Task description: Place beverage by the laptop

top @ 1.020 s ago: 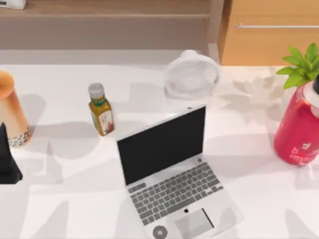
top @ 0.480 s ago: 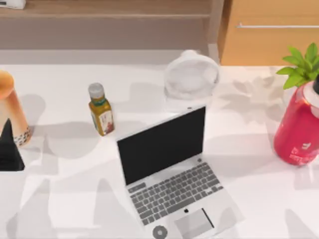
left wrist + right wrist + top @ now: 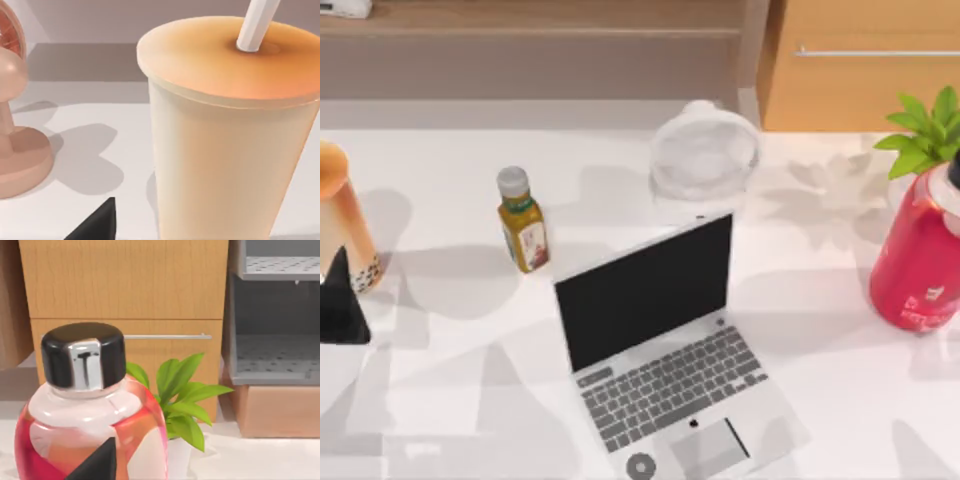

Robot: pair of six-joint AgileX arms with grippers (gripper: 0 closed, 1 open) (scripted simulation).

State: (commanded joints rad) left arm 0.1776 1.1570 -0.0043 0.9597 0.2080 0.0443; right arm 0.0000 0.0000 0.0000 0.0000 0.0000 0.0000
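Left gripper (image 3: 340,305) at the tabletop's (image 3: 470,400) left edge, just in front of the beverage (image 3: 342,225); open or closed, cannot tell. Laptop (image 3: 670,350) open at centre front, well apart from the beverage. Small bottle (image 3: 523,222) between them, farther back.

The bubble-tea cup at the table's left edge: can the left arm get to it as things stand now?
Probably yes. The left end effector sits right beside the bubble-tea cup, and the left wrist view shows the cup close ahead with nothing between them.
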